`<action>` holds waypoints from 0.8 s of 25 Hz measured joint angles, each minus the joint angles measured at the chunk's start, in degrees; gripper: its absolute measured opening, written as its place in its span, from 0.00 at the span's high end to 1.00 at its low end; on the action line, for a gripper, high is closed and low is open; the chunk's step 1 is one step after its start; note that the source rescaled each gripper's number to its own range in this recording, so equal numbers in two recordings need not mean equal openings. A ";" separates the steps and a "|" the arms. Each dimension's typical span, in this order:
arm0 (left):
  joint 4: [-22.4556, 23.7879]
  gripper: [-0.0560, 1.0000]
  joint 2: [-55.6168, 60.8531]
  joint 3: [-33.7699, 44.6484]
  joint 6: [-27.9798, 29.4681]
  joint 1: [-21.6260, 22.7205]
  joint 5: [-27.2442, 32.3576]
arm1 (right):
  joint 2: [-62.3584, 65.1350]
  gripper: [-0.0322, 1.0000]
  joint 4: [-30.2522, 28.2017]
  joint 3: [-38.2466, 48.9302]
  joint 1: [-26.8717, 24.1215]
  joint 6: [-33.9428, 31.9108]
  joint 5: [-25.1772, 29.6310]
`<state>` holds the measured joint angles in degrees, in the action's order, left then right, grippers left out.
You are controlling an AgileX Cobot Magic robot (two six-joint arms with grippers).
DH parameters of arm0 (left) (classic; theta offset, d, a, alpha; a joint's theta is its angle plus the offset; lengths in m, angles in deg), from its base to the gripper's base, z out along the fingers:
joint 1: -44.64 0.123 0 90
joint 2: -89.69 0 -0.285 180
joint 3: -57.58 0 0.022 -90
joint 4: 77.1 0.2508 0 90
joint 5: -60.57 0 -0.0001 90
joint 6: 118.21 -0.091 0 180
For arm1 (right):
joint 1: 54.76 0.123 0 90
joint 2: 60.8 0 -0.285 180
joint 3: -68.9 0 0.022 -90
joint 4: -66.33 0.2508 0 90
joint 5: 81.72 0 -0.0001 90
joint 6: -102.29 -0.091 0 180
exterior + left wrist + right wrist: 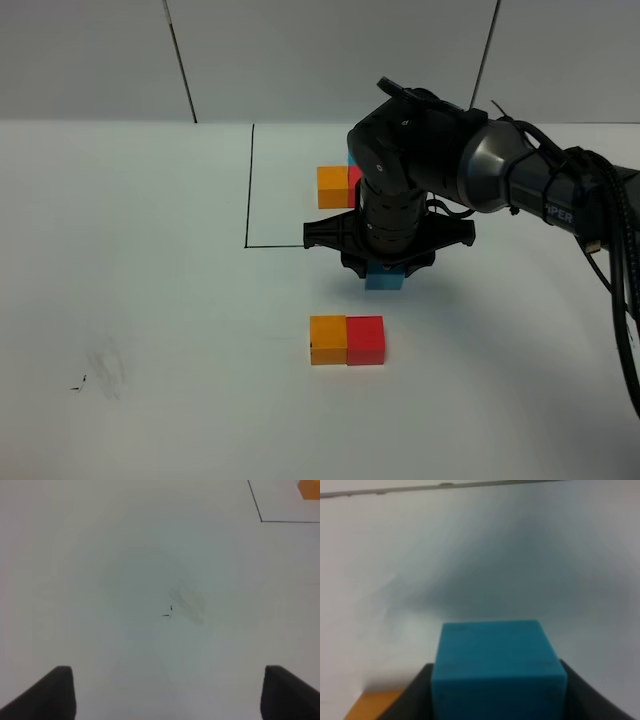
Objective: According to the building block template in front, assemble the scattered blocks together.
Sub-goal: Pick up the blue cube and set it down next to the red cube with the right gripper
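Note:
The building block template is a thin black outline holding an orange cube with a red cube beside it; my right arm covers the rest. Nearer the front, a loose orange block and a loose red block sit touching side by side. My right gripper hangs between the template and this pair, shut on the light blue block. In the right wrist view the blue block fills the space between the fingers, with the orange block at the lower left. My left gripper is open over bare table.
The white table has a faint smudge and small dark marks at the front left, also seen under the left gripper as marks. The left wrist view catches the outline's corner and the template's orange cube.

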<state>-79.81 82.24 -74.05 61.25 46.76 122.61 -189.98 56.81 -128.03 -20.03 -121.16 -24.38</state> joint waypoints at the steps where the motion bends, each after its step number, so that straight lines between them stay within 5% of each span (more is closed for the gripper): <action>1: 0.00 0.35 0.00 0.00 0.00 0.00 0.00 | -0.23 0.77 -0.14 0.00 0.30 0.08 0.00; 20: 0.00 0.35 0.00 0.00 0.00 0.00 0.00 | -3.12 0.77 0.32 -0.06 1.99 1.21 -1.44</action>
<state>-79.81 82.24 -74.05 61.25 46.76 122.61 -193.09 57.13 -128.08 -18.04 -119.95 -25.81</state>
